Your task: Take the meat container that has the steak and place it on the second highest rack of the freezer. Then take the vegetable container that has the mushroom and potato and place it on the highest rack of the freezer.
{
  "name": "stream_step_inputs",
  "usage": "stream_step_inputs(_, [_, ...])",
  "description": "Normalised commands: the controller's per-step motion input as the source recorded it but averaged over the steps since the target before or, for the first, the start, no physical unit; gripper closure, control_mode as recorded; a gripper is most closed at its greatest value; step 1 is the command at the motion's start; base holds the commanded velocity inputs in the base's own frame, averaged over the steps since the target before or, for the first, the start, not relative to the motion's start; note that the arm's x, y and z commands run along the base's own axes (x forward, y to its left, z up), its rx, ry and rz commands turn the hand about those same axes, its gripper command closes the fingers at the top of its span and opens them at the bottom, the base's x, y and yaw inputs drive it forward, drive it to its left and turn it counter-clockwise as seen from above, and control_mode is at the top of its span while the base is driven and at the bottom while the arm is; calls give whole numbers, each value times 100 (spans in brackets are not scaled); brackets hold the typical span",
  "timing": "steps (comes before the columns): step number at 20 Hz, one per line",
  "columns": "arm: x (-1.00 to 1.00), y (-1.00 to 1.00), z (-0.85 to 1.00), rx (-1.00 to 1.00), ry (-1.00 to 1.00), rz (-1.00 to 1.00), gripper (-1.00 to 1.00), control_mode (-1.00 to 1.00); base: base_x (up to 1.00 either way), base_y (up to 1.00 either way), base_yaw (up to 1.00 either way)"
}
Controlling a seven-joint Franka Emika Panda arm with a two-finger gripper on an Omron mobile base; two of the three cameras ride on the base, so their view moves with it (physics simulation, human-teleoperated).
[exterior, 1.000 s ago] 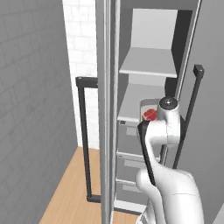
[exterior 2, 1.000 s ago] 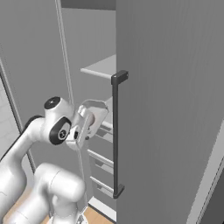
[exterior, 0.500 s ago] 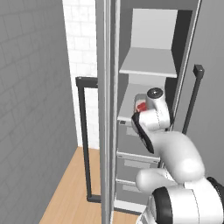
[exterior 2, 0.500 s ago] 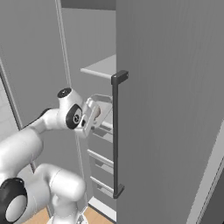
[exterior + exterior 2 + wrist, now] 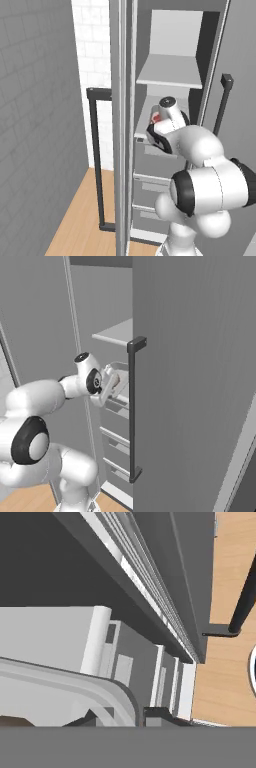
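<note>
The freezer (image 5: 172, 30) stands open in front of me, its light-grey shelves in view. My gripper (image 5: 151, 136) is shut on the rim of the meat container (image 5: 115, 382), holding it tilted at the front of the second highest rack (image 5: 144, 131). The red steak (image 5: 155, 118) shows inside the container. The highest rack (image 5: 170, 71) lies above it, bare. In the hand view, the gripper (image 5: 124, 717) grips the container's pale rim (image 5: 65, 679), with grey drawers (image 5: 150, 672) beyond. The vegetable container is out of view.
An open door stands edge-on (image 5: 121, 125) left of the hand, with a black bar handle (image 5: 95, 160). The other door (image 5: 200, 381) is close on the right, with its own handle (image 5: 132, 411). White tiled wall (image 5: 92, 45) and wood floor (image 5: 80, 220) lie to the left.
The arm has swung forward. The hand has carried the container left, slightly up and deeper toward the second highest rack. The grip has stayed shut.
</note>
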Motion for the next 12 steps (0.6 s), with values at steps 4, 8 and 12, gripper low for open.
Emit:
stream_step_inputs(4, [58, -2, -11, 0, 0, 0, 100, -100, 0, 0, 0])
stream_step_inputs(8, [52, -11, -15, 4, 0, 0, 100, -100, 0, 0, 0])
stream_step_inputs(12, [44, -16, -15, 3, 0, 0, 100, -100, 0, 0, 0])
